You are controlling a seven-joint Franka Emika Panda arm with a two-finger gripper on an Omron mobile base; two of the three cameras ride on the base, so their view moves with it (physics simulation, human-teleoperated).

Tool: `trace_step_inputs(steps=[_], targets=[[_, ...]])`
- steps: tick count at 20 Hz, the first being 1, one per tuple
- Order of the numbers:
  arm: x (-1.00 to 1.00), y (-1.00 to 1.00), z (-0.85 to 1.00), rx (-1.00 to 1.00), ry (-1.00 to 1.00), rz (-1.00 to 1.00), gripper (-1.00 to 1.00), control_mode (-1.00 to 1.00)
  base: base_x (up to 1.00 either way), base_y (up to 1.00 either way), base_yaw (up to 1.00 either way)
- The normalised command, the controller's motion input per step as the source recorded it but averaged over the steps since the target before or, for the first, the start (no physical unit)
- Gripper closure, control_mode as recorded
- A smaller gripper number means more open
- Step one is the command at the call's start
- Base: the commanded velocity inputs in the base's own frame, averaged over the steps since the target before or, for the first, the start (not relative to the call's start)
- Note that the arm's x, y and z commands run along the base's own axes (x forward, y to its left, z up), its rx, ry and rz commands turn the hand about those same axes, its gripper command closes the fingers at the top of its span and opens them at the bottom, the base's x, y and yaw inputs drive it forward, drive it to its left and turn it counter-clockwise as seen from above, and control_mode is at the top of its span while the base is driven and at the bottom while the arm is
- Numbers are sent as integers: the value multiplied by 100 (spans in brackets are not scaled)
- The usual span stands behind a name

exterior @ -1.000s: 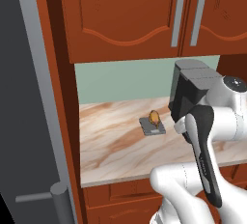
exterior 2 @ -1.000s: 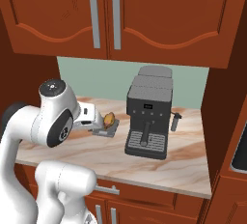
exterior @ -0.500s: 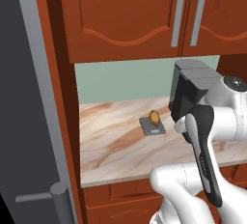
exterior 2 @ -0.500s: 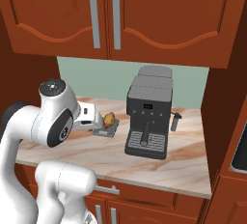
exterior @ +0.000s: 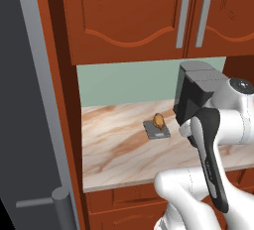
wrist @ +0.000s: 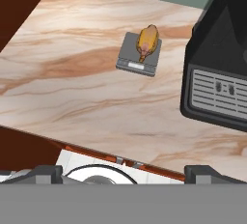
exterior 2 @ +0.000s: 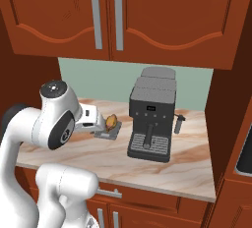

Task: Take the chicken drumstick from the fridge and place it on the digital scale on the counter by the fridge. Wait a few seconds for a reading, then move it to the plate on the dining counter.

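Drumstick [wrist: 147, 41] lies on the scale [wrist: 138, 54], overhanging its 12 o'clock edge; gripper [wrist: 123, 172] jaws apart, empty, tips cropped.

Chicken drumstick [exterior 2: 112, 121] lying on digital scale [exterior 2: 109, 131], on marbled surface [exterior 2: 187, 163], left of ctr. Dark grey coffee machine [exterior 2: 150, 120] standing just right of scale, w/ small grey cup-like item [exterior 2: 179, 123] at its right. White arm [exterior 2: 47, 128] at near left, its fwd end partly covering scale's left side. Red-brown cabinets [exterior 2: 147, 13] overhead, w/ grey bar handles [exterior 2: 118, 17]. Pale green back wall [exterior 2: 98, 81] behind.
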Motion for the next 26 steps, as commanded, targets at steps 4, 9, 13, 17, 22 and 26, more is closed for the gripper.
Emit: trace_step_inputs(steps=[4,9,13,17,22,26], targets=[[0,0,0,0,0,0,-100,-100,0,0,0],[0,0,0,0,0,0,-100,-100,0,0,0],[0,0,0,0,0,0,-100,-100,0,0,0],[0,0,0,0,0,0,-100,-100,0,0,0],[0,0,0,0,0,0,-100,-100,0,0,0],[0,0,0,0,0,0,-100,-100,0,0,0]])
